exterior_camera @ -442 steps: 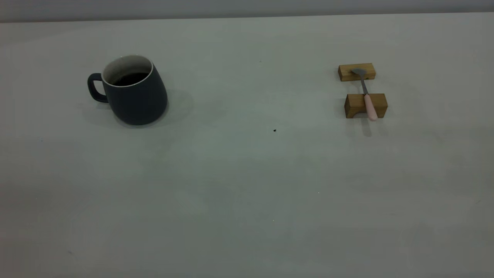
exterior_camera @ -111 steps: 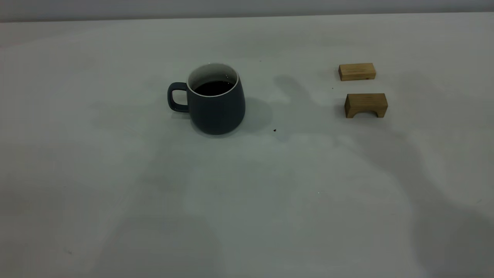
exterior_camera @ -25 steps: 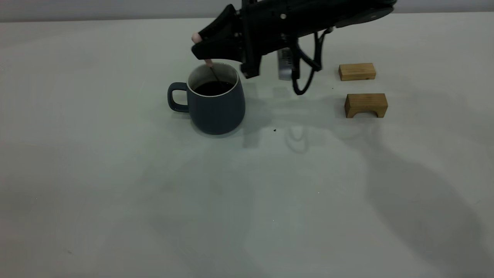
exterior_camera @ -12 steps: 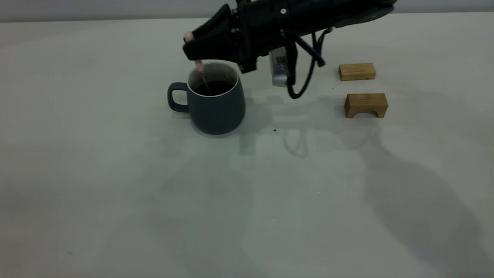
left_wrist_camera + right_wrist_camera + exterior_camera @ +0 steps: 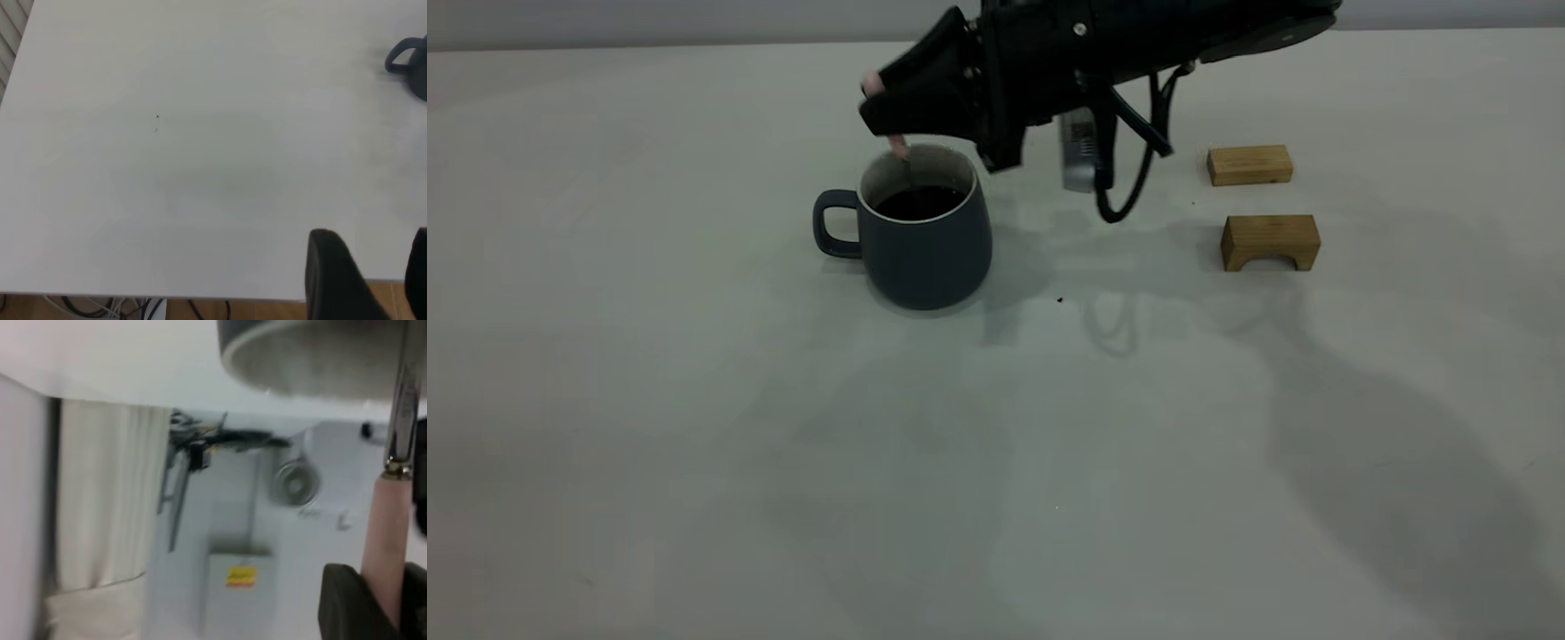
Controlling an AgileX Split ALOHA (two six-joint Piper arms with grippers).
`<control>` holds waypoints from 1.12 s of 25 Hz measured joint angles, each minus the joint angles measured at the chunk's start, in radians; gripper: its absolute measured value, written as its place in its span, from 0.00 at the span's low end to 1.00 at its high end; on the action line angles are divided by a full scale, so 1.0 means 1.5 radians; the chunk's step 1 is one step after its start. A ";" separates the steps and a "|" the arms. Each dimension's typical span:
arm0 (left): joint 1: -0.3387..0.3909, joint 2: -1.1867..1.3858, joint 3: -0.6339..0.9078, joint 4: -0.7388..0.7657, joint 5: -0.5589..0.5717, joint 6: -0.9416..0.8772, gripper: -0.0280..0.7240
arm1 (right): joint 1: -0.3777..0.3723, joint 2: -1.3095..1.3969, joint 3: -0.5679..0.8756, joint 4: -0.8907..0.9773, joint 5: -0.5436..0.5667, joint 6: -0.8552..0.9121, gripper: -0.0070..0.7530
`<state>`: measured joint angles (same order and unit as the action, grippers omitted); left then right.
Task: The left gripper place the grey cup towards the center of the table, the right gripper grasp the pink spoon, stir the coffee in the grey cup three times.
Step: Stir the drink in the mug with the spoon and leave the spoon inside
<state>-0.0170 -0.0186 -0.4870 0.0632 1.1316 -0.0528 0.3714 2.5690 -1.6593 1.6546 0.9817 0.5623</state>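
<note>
The grey cup (image 5: 925,240) stands upright near the middle of the table (image 5: 694,444), handle to the left, with dark coffee (image 5: 920,203) inside. My right gripper (image 5: 889,116) hovers just above the cup's rim, shut on the pink spoon (image 5: 898,142). The spoon's metal shaft dips into the coffee. In the right wrist view the pink spoon (image 5: 387,533) is pinched between the fingers (image 5: 347,607) and points at the cup rim (image 5: 313,360). My left gripper (image 5: 380,280) is parked back at the table's edge, open and holding nothing. The grey cup's handle (image 5: 400,57) shows far off.
Two wooden blocks stand to the right of the cup, a flat one (image 5: 1249,165) behind and an arched one (image 5: 1270,242) in front. The right arm's cables and silver module (image 5: 1080,156) hang between cup and blocks.
The right gripper swung left, then back right a little over the cup, carrying the spoon's shaft round in the coffee. Before that, the cup had moved right, toward the middle of the table.
</note>
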 joint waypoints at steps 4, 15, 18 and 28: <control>0.000 0.000 0.000 0.000 0.000 0.000 0.49 | -0.001 0.000 -0.001 -0.059 -0.001 -0.025 0.19; 0.000 0.000 0.000 0.000 0.000 0.000 0.49 | -0.001 0.000 -0.004 -0.091 0.024 -0.061 0.44; 0.000 0.000 0.000 0.000 0.000 0.000 0.49 | -0.001 0.000 -0.004 -0.092 0.050 -0.078 0.64; 0.000 0.000 0.000 0.000 0.000 0.000 0.49 | -0.017 -0.078 -0.004 -0.171 0.113 -0.224 0.75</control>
<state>-0.0170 -0.0186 -0.4870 0.0632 1.1316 -0.0528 0.3465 2.4513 -1.6655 1.3980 1.1511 0.2268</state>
